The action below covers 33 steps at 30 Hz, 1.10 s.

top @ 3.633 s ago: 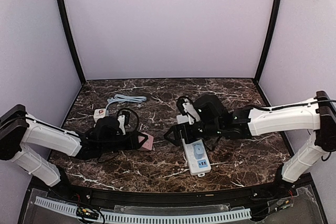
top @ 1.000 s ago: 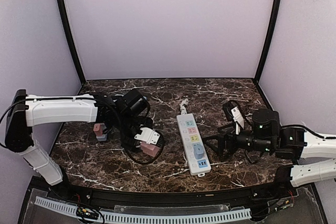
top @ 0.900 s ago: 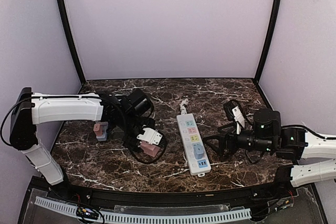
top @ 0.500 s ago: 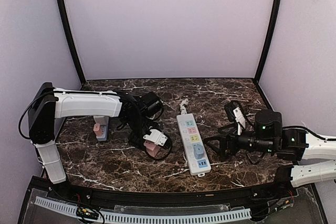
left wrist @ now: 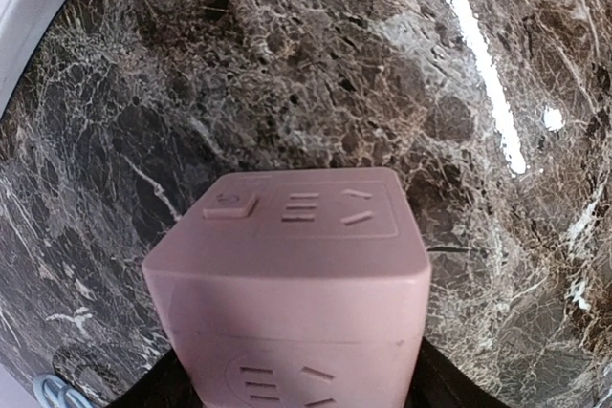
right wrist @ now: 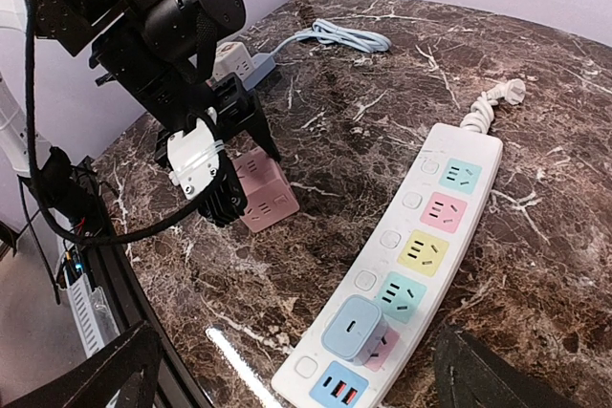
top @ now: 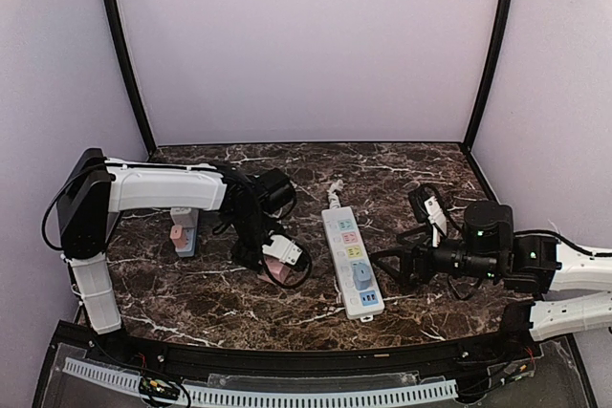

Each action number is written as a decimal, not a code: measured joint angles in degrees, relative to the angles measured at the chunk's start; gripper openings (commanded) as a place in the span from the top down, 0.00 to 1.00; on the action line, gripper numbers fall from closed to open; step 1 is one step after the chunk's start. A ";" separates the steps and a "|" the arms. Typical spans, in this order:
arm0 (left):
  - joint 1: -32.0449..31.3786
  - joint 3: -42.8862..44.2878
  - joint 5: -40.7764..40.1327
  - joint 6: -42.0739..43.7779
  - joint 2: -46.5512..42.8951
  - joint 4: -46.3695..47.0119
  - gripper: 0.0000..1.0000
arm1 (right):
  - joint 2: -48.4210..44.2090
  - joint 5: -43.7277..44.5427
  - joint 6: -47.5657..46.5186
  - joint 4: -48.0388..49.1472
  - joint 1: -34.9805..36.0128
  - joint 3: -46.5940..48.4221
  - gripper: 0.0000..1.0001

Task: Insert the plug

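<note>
Jaws of the left gripper [right wrist: 244, 164]: one on each side of the pink cube plug [right wrist: 268, 193], right up close to it. Cannot tell if squeezing or only near. Jaws of the right gripper [top: 387, 265]: wide apart, with nothing between.

As for the pink cube plug: sits down on the dark marble table [top: 411, 174], near the left side of the white power strip [top: 346, 241], not touching it. Shows little slot holes on top and on one side. Fills most of the left wrist view.

As for the power strip: lies longways in the middle of the table, between the two grippers. Has a row of coloured sockets: green-blue, pink, yellow, green-blue. Holds a blue charger [top: 361, 275] plugged in near the front end. Ends in a short white cord [top: 335, 190] at the back.

As for the right gripper: hangs well above the table, near the right side of the strip, pointing at it, not touching.

On the far left: another small block [top: 182, 234], pink and grey, on the table. Next to it, toward the back, a pale blue cable [right wrist: 339, 37] in a loop.
</note>
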 measured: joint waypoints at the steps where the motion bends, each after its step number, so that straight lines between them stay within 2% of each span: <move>1: 0.02 0.00 0.22 0.00 0.00 0.00 0.30 | 0.00 0.00 0.00 0.00 0.00 0.00 0.01; 16: 1.70 0.00 5.81 0.00 0.20 0.20 0.29 | -0.02 0.00 0.00 0.02 0.00 -0.35 0.02; 25: 3.26 0.00 9.46 0.00 0.22 1.25 0.35 | -0.02 0.00 0.00 0.04 0.00 -0.37 0.01; 29: 3.78 0.00 11.17 0.07 0.24 1.53 0.42 | -0.02 0.00 0.00 0.04 0.00 -0.37 0.01; 33: 4.17 -0.02 12.83 0.20 0.24 1.92 0.62 | 0.00 0.00 0.00 0.04 0.00 -0.35 0.01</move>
